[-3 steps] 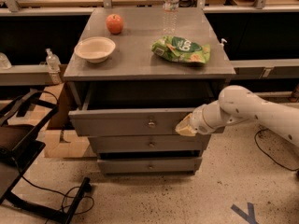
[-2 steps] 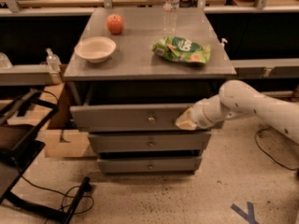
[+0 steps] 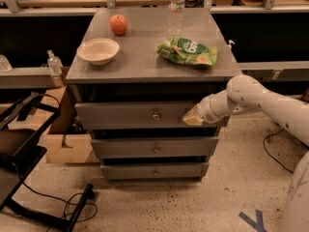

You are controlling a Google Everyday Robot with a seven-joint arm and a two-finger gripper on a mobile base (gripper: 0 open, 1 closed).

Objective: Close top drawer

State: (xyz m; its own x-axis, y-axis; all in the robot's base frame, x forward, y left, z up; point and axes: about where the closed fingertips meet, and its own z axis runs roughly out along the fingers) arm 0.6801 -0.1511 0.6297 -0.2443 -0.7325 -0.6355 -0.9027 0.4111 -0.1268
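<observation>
The top drawer [image 3: 130, 115] is grey with a small round metal knob [image 3: 155, 115] at its centre. It sticks out only a little beyond the cabinet top, with a dark gap above its front. My gripper [image 3: 191, 118] is at the end of the white arm that comes in from the right. It presses against the right part of the drawer front. Two lower grey drawers [image 3: 155, 149] sit below, each stepped out a bit less.
On the cabinet top [image 3: 145, 57] lie a red apple [image 3: 119, 24], a white bowl [image 3: 98, 50], a green chip bag [image 3: 187, 51] and a water bottle [image 3: 176, 6]. A dark chair [image 3: 19, 149] and cables stand on the left floor. A cardboard box [image 3: 67, 144] sits beside the cabinet.
The top drawer has slid inward, toward the cabinet. My gripper has followed it, staying against the front's right side.
</observation>
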